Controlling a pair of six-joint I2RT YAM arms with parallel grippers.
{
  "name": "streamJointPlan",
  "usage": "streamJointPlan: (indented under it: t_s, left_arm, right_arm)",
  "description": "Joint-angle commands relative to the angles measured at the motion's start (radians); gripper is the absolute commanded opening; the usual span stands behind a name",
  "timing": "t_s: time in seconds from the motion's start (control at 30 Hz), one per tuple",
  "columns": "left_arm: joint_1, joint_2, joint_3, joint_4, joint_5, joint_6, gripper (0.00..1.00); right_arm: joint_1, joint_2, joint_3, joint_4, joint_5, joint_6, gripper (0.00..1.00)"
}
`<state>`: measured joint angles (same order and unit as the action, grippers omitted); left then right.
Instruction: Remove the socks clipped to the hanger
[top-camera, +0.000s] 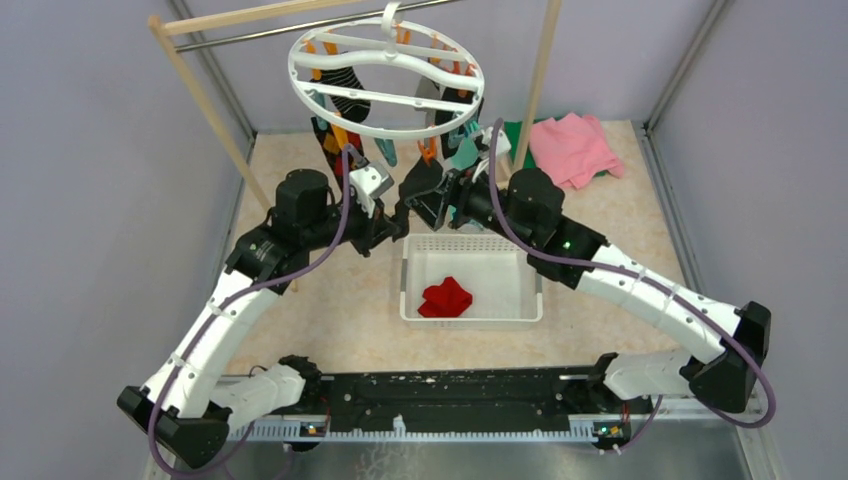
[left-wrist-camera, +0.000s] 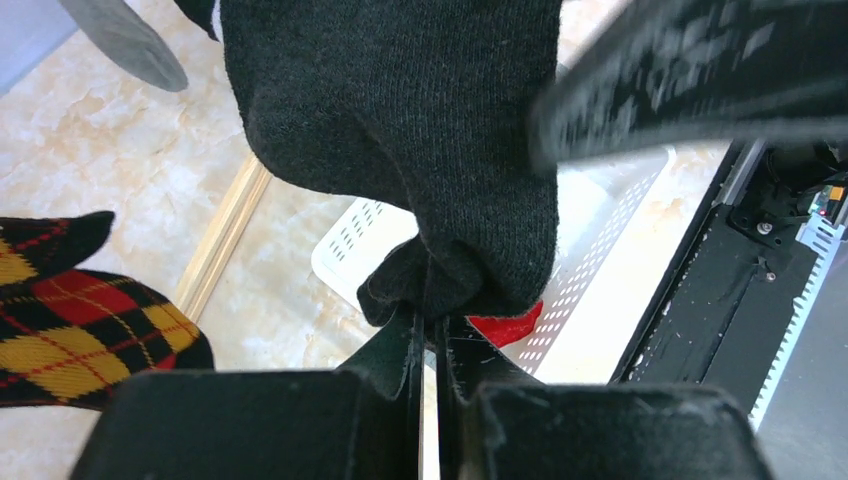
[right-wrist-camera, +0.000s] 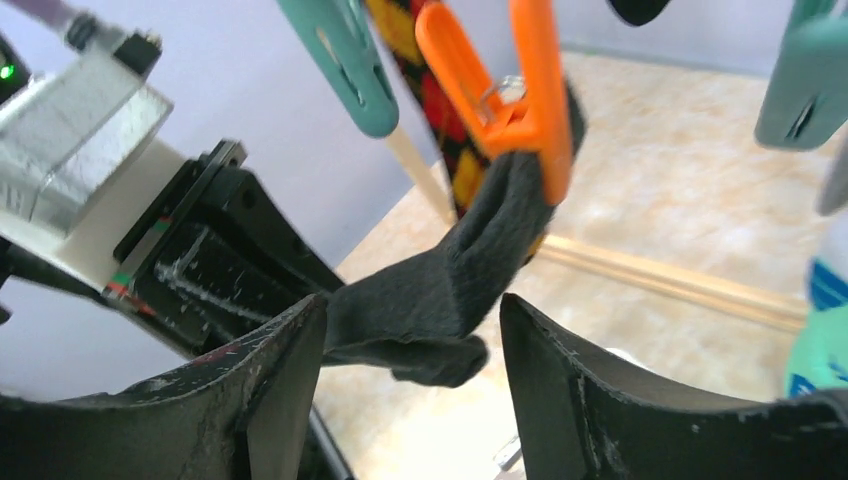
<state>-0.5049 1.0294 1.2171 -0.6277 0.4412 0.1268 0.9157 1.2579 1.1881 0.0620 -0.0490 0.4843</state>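
Left jaws clamped on the black sock (left-wrist-camera: 420, 150), right jaws apart: we should pull steadily down off its orange clip (right-wrist-camera: 535, 100).

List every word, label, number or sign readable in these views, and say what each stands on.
None can be read.
Pale marks on the blurred black bar in the left wrist view: too blurred to read.
The black knit sock and white slotted plastic basket show no lettering.
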Motion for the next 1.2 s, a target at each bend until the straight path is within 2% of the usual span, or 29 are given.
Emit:
streamJointPlan:
  t_s: [0.0,0.5,0.93,1.07,1.17]
  left_arm:
    - [0.002,-0.033,-0.016,0.051,-0.011,-0.011,0.01]
    - [0.002,-0.045,-0.036,0.061,0.017,-0.02,0.0]
    - [0.002,-0.051,-0.041,0.069,0.027,-0.019,0.0]
    - [0.001,-0.051,-0.042,0.071,0.027,-0.021,0.0]
    - [0.001,-0.051,-0.044,0.072,0.021,-0.018,0.0]
  right_arm:
    - [0.008,-0.058,0.11,-0.081,0.15,-0.114,0.65]
    - [0.001,0.009,0.317,-0.208,0.258,-0.286,0.69]
    - [-0.036,0.116,0.408,-0.224,0.227,-0.282,0.68]
    - [-0.036,0.149,0.434,-0.194,0.244,-0.29,0.65]
    - [-0.035,0.183,0.458,-0.183,0.263,-0.294,0.58]
